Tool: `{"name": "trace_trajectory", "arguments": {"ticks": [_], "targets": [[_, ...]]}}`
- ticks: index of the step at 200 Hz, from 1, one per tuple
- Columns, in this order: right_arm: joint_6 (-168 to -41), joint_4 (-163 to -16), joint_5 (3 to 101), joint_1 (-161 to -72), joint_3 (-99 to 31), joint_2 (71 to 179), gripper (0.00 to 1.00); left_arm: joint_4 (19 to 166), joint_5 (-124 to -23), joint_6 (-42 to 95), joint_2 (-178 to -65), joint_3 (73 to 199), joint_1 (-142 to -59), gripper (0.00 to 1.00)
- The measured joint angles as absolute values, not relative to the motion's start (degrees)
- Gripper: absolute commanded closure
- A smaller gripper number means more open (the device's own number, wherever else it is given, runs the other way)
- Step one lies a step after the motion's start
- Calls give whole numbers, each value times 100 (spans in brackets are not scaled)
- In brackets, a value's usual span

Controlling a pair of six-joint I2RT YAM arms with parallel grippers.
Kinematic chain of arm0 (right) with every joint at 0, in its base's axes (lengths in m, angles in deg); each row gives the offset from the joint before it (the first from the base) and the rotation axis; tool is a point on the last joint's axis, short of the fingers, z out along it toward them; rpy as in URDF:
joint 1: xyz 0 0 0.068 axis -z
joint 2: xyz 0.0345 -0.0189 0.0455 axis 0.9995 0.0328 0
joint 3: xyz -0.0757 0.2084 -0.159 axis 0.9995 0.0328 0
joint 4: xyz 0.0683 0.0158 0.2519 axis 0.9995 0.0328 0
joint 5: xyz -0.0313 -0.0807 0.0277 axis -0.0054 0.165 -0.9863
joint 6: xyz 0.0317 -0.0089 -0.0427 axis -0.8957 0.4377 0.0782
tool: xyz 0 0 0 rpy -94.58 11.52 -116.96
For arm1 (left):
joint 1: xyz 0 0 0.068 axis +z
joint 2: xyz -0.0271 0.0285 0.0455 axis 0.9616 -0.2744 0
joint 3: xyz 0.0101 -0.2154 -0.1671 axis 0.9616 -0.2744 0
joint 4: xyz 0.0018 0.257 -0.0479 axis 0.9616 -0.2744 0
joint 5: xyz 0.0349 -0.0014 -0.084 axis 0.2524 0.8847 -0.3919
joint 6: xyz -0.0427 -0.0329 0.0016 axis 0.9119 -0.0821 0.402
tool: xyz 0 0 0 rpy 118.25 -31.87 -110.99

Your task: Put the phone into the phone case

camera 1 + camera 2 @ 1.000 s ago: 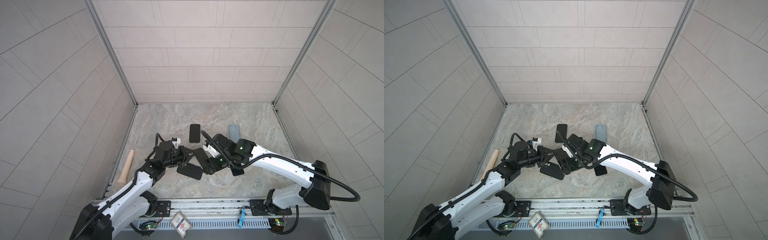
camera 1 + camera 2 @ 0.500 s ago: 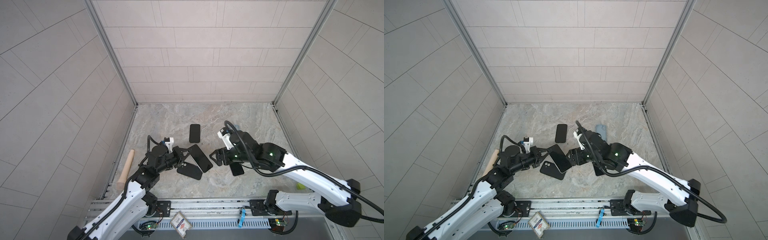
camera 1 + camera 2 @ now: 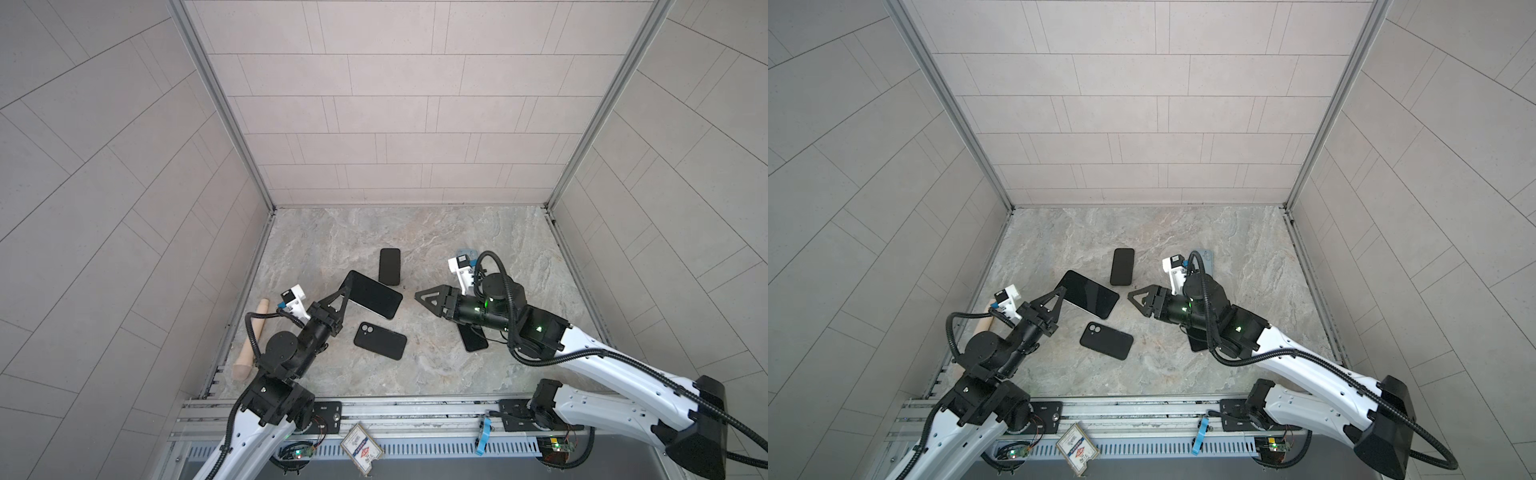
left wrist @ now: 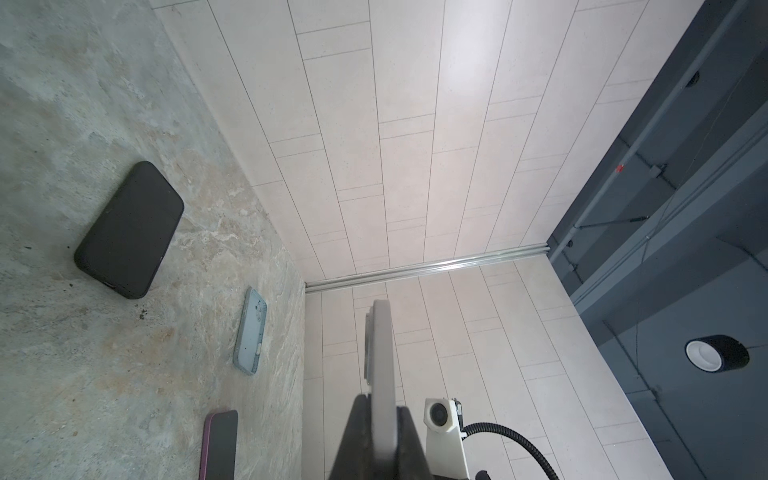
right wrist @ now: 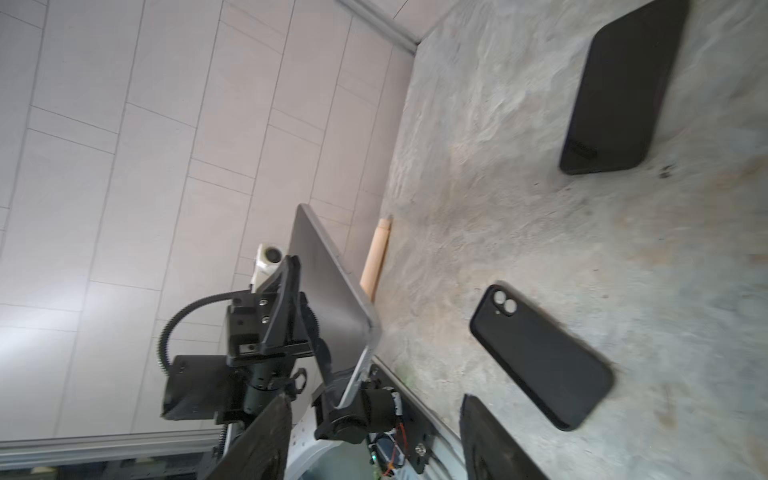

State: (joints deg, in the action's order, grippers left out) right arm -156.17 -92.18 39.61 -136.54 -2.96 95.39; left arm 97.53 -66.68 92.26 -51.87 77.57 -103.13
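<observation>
My left gripper (image 3: 340,300) (image 3: 1055,302) (image 4: 382,405) is shut on the phone (image 3: 372,299) (image 3: 1090,299) (image 4: 380,357) (image 5: 328,299), a large slab with a black screen and silver edge. It holds the phone by one short end, lifted off the floor and tilted. The phone case (image 3: 380,340) (image 3: 1106,340) (image 5: 540,357), black with two camera holes, lies flat just in front of the phone. My right gripper (image 3: 419,296) (image 3: 1133,297) (image 5: 374,444) is open and empty, to the right of the phone and clear of it.
A black phone-shaped slab (image 3: 390,267) (image 3: 1122,267) (image 4: 129,230) (image 5: 623,91) lies behind the held phone. A light blue case (image 3: 465,253) (image 4: 251,336) and a purple-edged phone (image 3: 473,338) (image 4: 220,444) lie by the right arm. A wooden roller (image 3: 251,340) (image 5: 376,257) rests against the left wall.
My right gripper has let go of the phone and pulled back to the right. The left gripper keeps hold of the phone and has raised it off the floor.
</observation>
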Motion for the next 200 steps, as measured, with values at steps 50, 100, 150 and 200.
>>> {"name": "trace_trajectory", "arguments": {"ticks": [50,100,150,200], "targets": [[-16469,-10863,3376,-13654,-199,9930,40,10417,-6639,9407,-5478,7760,-10313,100],[-16863,-11482,3253,-13652,-75,10100,45,10791,-6624,9480,-5561,7760,-10313,100],[-16939,-11510,3238,-13632,-75,10109,47,10968,-6578,9504,-5561,7760,-10313,100],[-17009,-11626,3185,-13632,-75,10258,49,11058,-6607,9517,-5620,7764,-10313,100]]}}
